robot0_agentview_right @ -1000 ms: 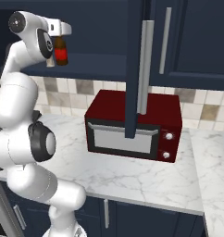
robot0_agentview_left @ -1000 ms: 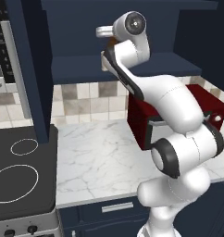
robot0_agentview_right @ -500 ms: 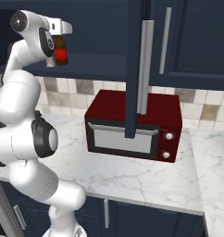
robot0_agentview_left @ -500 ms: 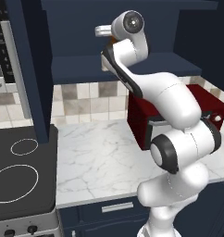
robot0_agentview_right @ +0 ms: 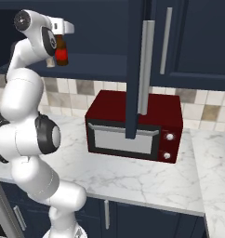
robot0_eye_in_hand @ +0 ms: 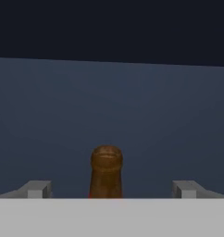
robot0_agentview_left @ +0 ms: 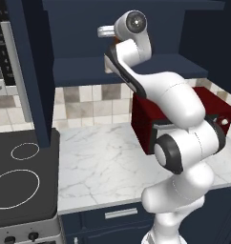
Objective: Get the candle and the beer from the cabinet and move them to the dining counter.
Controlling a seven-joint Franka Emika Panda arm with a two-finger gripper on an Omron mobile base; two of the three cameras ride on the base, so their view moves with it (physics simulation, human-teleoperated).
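The beer (robot0_agentview_right: 62,52), a brown bottle with a red label, stands on the shelf of the open navy cabinet (robot0_agentview_left: 129,69). My gripper (robot0_agentview_right: 63,30) reaches into the cabinet at the height of the bottle's neck. In the hand view the beer's neck (robot0_eye_in_hand: 106,171) rises between my two fingertips (robot0_eye_in_hand: 38,189), with wide gaps on both sides. The gripper (robot0_eye_in_hand: 111,190) is open and touches nothing. A small pale shape (robot0_agentview_right: 49,63) beside the bottle's base, partly behind my arm, may be the candle. The dining counter is out of view.
A red microwave (robot0_agentview_right: 133,123) sits on the marble worktop (robot0_agentview_left: 103,162) under the cabinet. The open cabinet door (robot0_agentview_right: 134,69) with its long silver handle juts out in front of it. Another open door (robot0_agentview_left: 34,71) stands at the left, above a black stovetop (robot0_agentview_left: 19,181).
My arm has eased a little further toward the cabinet shelf. The jaws stay open and the bottle has not moved.
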